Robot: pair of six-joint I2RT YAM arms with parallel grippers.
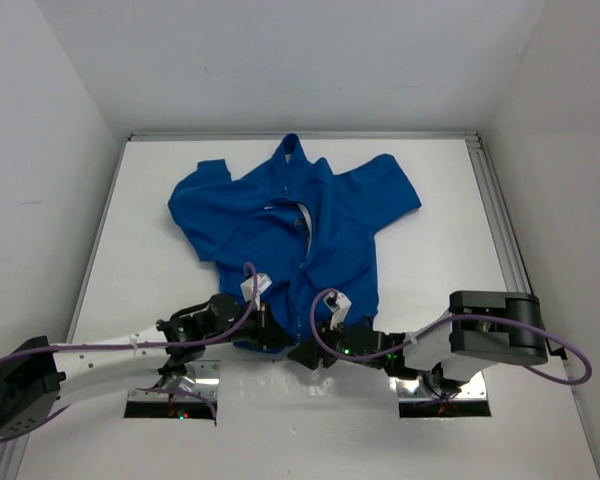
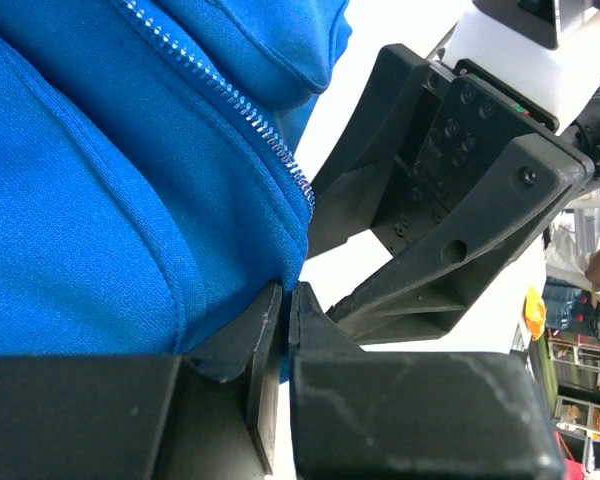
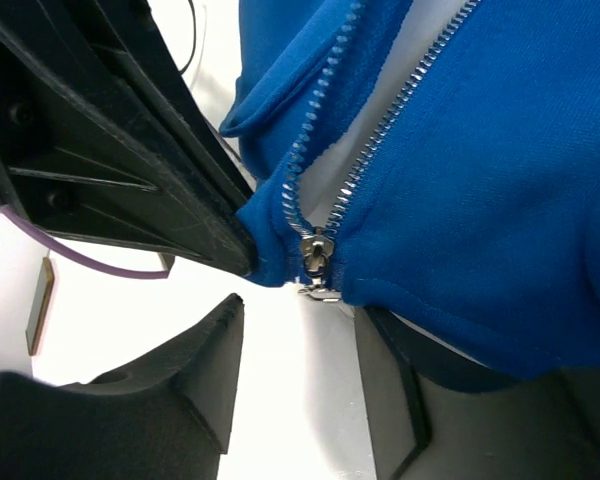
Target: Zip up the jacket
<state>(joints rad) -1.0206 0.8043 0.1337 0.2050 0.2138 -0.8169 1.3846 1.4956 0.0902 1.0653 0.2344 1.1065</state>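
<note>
Bright royal-blue fabric jacket [image 1: 310,230] unzipped; small metal pull [image 3: 316,258] at hem. Left gripper [image 2: 285,310] pinches hem beside pull; right gripper [image 3: 300,345] released below it.

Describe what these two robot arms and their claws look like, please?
Both arms mix white links with black joint housings. The left arm ends in a black box at its base; the right arm has a bulky black block. Purple cables loop along each. The grippers' fingers are matte black, angular plastic with ribbed, screwed frames.
</note>
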